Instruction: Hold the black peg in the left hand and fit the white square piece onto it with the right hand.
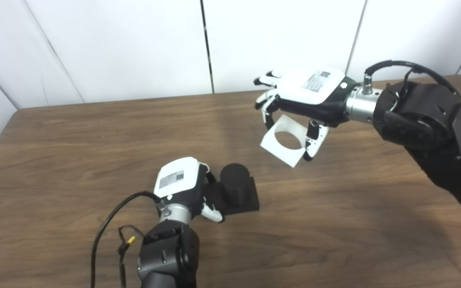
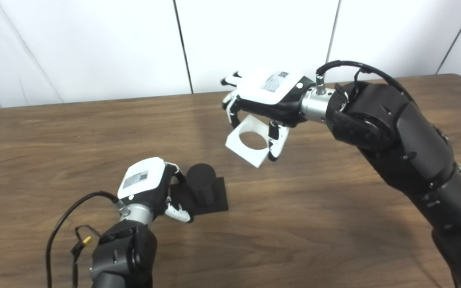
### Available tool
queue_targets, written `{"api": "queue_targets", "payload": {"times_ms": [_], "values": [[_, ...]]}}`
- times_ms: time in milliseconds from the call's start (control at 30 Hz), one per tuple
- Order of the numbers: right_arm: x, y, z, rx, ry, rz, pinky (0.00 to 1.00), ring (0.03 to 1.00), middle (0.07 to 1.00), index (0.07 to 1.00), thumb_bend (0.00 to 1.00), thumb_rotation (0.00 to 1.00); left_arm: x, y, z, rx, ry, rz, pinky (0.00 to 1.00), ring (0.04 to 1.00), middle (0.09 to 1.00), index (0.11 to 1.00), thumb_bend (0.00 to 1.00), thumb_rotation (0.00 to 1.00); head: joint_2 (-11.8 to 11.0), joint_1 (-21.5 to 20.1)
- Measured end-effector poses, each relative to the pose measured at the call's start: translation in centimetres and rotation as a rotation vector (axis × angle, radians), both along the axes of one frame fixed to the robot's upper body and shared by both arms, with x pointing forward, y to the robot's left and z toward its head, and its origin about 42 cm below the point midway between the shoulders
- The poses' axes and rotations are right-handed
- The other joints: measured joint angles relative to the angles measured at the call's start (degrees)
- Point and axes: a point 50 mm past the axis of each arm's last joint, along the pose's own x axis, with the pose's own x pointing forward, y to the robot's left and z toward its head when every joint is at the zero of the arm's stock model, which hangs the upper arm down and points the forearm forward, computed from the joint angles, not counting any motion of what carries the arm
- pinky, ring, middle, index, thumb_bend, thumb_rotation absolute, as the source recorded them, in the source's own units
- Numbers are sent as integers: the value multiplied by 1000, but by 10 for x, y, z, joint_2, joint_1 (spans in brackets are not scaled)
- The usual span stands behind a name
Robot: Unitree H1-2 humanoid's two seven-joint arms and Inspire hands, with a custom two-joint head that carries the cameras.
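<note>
a brown wooden table (image 1: 334,224) is filling most of the view, and its grain is running from left to right. its far edge is meeting a white wall (image 1: 126,48) made of flat panels. a dark vertical seam (image 1: 207,46) is dividing 2 of these panels near the middle, and thinner grey seams are slanting at the left and right sides. soft shadows are lying on the table surface. the far left corner of the table is looking rounded.

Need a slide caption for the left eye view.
Left hand grips black peg; right hand holds white square piece above table.
</note>
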Motion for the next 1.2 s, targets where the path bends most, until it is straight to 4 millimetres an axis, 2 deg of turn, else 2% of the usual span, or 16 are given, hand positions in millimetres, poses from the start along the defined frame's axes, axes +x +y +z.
{"api": "queue_targets", "payload": {"times_ms": [233,533,1200], "values": [[-6,6,-19,50,43,29,1000,997,850,483,524,145,0,-2,0,8,-8,0,969,900,797,480,522,47,7,24],[-10,27,-24,85,59,79,1000,1000,847,482,526,142,0,-4,0,15,-10,10,968,906,800,481,522,48,13,33],[-8,42,-39,75,118,110,1000,989,840,482,525,137,1,-7,2,31,-13,5,956,897,798,481,522,49,25,32]]}}
